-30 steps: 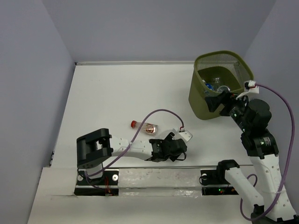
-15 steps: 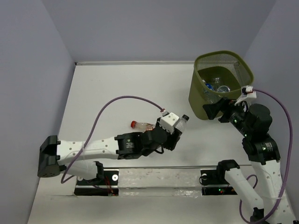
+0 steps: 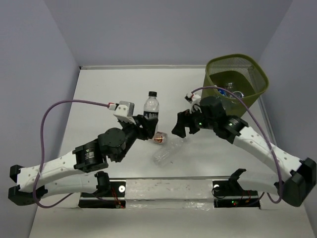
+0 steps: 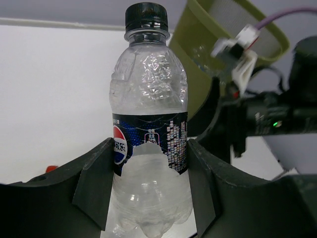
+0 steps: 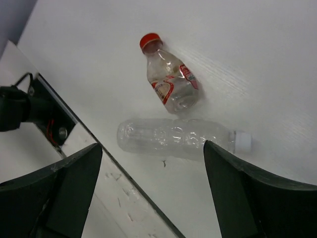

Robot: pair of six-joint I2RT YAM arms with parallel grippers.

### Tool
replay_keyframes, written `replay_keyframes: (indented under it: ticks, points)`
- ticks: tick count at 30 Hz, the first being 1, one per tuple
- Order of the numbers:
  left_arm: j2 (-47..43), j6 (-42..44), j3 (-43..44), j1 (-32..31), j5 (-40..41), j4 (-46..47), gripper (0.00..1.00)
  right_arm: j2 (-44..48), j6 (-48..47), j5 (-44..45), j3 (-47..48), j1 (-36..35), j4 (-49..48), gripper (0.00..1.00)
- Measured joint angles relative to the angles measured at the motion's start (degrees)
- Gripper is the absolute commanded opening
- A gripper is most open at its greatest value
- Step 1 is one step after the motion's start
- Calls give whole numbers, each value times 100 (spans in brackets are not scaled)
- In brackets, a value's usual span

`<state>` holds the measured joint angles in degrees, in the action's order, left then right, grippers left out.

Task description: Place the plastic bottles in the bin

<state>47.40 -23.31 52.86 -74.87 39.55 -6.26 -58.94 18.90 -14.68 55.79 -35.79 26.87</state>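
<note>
Because the black-capped bottle (image 4: 148, 84) looks light and crushable, the left claw (image 4: 148, 188) clamps its labelled waist; right claw (image 5: 154, 173) gapes wide

1. The right arm (image 3: 233, 131) stretches across the table (image 3: 109, 84) between the left gripper (image 4: 148, 178), with its black-capped bottle (image 4: 148, 99), and the bin (image 3: 237, 56); it blocks the straight path.
2. The red-capped bottle (image 5: 171, 82) and label-less bottle (image 5: 173, 139) lie just beside each other below the right gripper (image 5: 151, 148).
3. There is room over the far-left table.
</note>
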Motion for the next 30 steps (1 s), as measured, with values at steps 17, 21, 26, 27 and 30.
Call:
replay_keyframes:
  ticks: [17, 21, 26, 27, 30]
  points:
    - [-1362, 9, 118, 236, 1204, -496, 24, -4531, -2387, 192, 2369, -1252, 146, 100]
    - [-1495, 42, 118, 236, 1305, -564, 24, -4955, -2726, 85, 2677, -1270, 450, 100]
    - [-1628, 52, 118, 236, 1375, -619, 24, -5510, -3005, 26, 2935, -1268, 688, 99]
    - [-1639, 55, 118, 236, 1384, -627, 24, -5571, -3032, 22, 2957, -1268, 713, 98]
    - [-1648, 52, 118, 236, 1421, -667, 24, -5845, -3117, 31, 3104, -1268, 761, 87]
